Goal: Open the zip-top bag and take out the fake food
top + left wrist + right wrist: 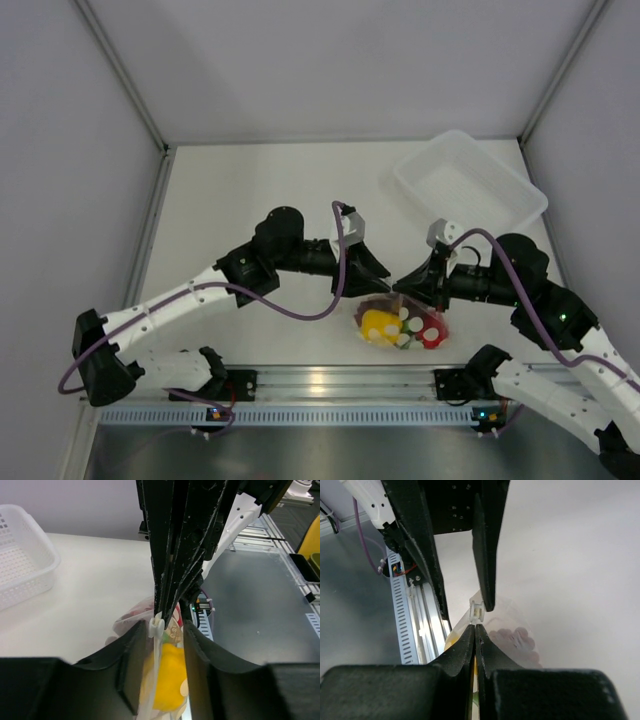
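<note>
The white tabletop (260, 190) carries a clear tray (468, 185) at its far right. Near the front edge lies the zip-top bag (400, 318) with the fake food (378, 324) inside, yellow and red showing through. The right hand (476, 629) is pinched tight on the bag's top edge. The left hand (163, 630) is only partly open, the white slider (476, 610) between its fingers.

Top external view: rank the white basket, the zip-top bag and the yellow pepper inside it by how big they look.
1. white basket, clearly the largest
2. zip-top bag
3. yellow pepper, filling only part of the bag
</note>
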### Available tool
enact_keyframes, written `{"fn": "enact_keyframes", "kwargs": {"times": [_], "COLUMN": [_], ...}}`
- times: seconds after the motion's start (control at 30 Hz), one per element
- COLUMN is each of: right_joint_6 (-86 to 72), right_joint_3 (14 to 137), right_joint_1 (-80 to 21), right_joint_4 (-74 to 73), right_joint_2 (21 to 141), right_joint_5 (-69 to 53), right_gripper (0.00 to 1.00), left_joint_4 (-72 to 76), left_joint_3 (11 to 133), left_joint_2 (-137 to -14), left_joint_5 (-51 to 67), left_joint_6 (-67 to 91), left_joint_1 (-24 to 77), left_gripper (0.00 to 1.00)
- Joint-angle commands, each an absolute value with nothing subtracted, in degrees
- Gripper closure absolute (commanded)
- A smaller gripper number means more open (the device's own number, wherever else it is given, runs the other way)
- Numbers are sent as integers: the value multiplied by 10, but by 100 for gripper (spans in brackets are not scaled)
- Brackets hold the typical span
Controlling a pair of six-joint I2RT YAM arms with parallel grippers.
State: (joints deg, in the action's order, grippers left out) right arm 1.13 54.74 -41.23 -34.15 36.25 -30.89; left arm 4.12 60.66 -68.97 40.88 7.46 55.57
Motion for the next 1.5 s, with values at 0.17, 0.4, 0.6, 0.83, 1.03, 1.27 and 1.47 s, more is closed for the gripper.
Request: {"fn": "enact_keyframes", "kwargs": {"times": [0.17, 0.4, 0.6, 0.83, 1.03, 1.27, 1.47], "right_joint_6": [25, 28, 28, 26, 7, -17, -25], "right_joint_3": [553, 550, 547, 546, 534, 541, 541], "right_joint_1": [-424, -424, -424, -424, -424, -424, -424], "right_joint_4": [-301, -299, -298, -293, -262, -258, -252], "right_joint_2": [351, 344, 345, 337, 300, 294, 287], "right_joint_5": [-320, -317, -318, -305, -245, -207, -201], "right_gripper": [100, 100, 100, 100, 100, 100, 100], "left_joint_4": [94, 95, 103, 104, 105, 104, 104], "left_joint_3": [638, 640, 638, 637, 607, 583, 553], "left_joint_2": [-713, -723, -718, -716, -697, -687, -669], "left_joint_5": [463, 480, 483, 491, 527, 565, 571], "left_joint_6": [98, 111, 118, 119, 105, 107, 97], "left_joint_1": [554, 551, 550, 548, 533, 485, 472], "left_gripper": [64, 69, 86, 100, 100, 100, 100]}}
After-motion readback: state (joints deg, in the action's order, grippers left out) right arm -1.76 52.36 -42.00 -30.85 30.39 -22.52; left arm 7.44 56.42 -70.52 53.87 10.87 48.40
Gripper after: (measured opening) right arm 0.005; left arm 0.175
